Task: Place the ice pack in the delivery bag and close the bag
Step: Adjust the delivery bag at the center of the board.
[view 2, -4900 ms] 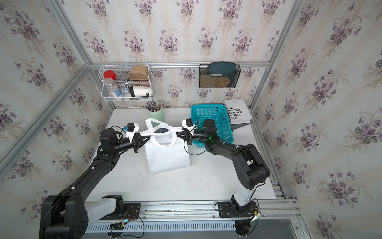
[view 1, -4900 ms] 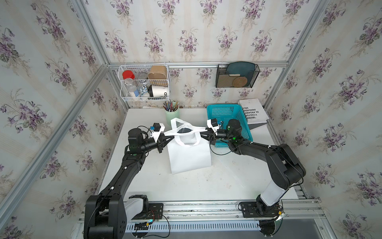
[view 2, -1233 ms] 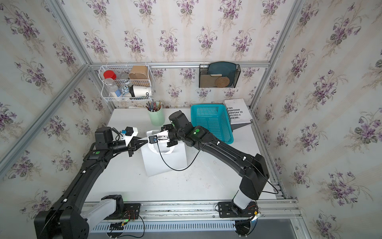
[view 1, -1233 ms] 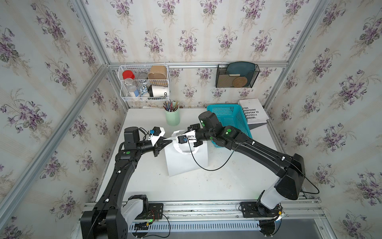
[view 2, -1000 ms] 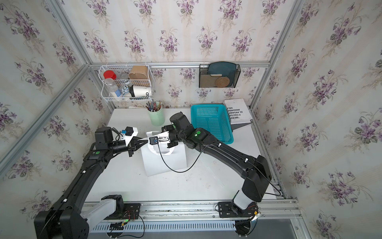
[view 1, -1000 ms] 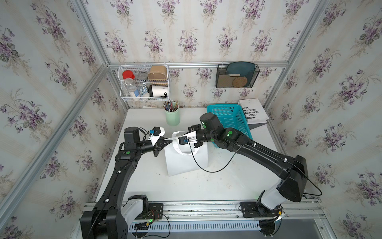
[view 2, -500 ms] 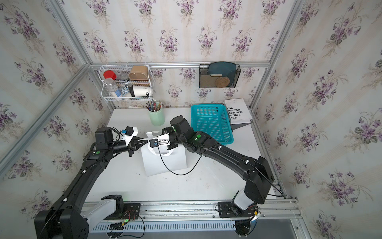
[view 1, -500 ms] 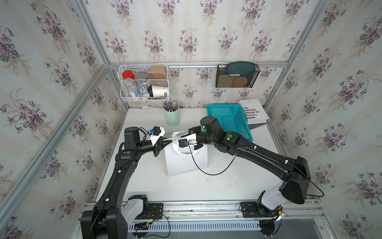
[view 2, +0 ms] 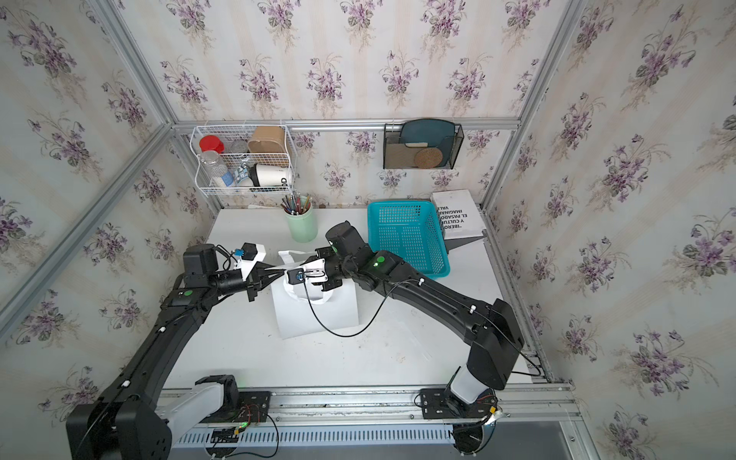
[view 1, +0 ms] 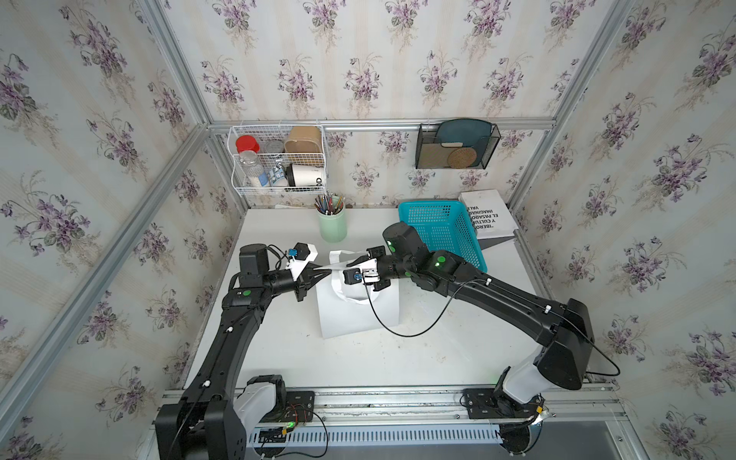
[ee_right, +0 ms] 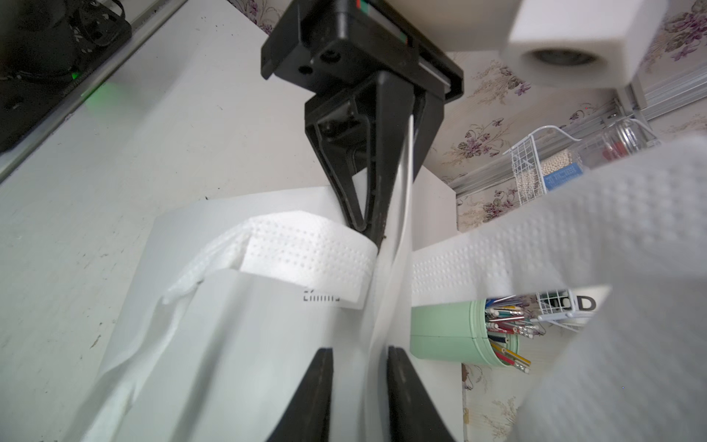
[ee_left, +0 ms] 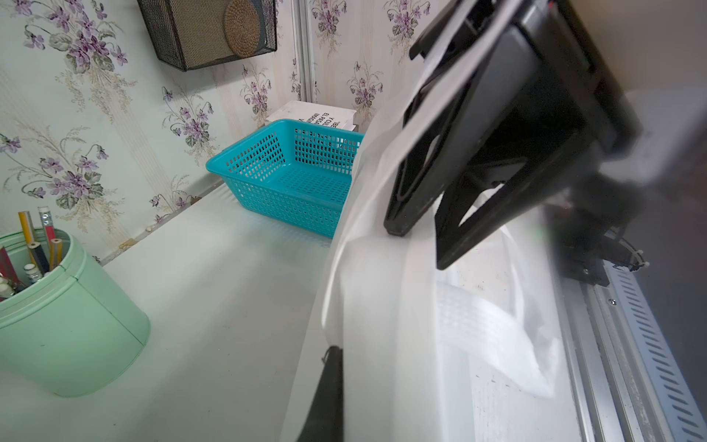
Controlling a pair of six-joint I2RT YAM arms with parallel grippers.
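While the left gripper (view 1: 327,272) clamps the one delivery bag (view 1: 358,314), the right gripper (ee_right: 359,349) has jaws apart.

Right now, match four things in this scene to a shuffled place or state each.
1 tall white delivery bag
2 turquoise perforated plastic basket
3 mint-green plastic pencil cup
4 black wire-mesh wall rack

A hangs on the back wall
B holds coloured pencils
C top edge pinched by the left gripper
D empty, beside the white book

Pairs: 1-C, 2-D, 3-B, 4-A
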